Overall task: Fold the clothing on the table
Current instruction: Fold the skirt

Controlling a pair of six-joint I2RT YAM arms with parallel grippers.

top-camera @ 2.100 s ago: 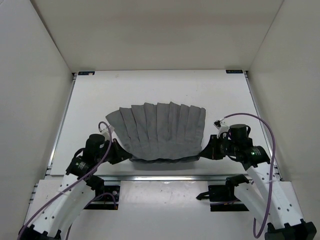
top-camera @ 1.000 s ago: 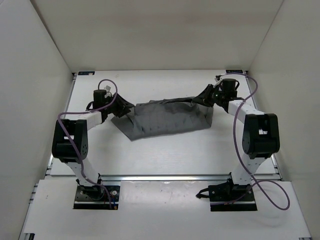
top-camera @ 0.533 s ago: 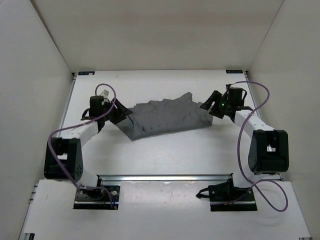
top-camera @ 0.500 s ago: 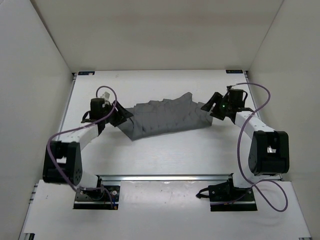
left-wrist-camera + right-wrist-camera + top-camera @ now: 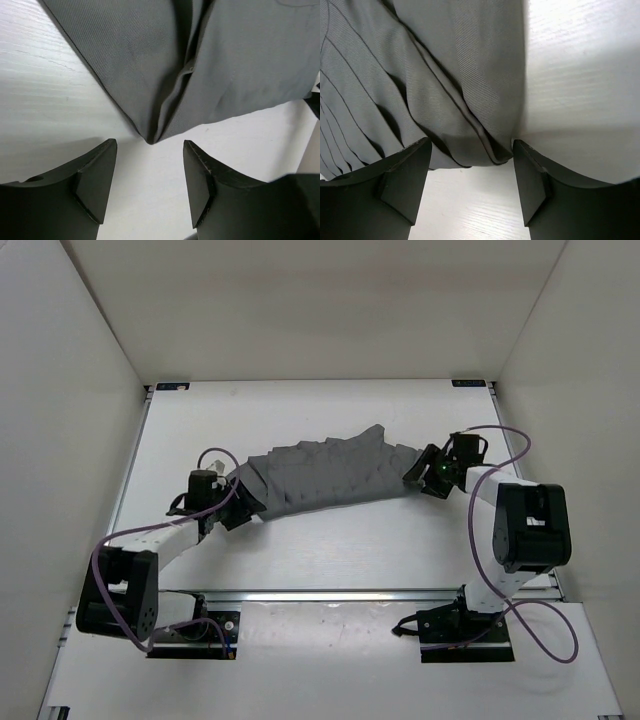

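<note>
This is a robotics lab cell, not a home: I work on a flat white counter [image 5: 330, 550] edged with thin metal rails [image 5: 340, 593], boxed in by plain white walls [image 5: 60, 420], with my left arm [image 5: 150, 536] and right arm [image 5: 527, 525] bolted at its near edge, purple cables [image 5: 498, 428] trailing.

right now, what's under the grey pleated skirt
The grey pleated skirt lies doubled over on the white table, which shows around its edges. Anything beneath it or between its layers is covered; nothing pokes out.
</note>
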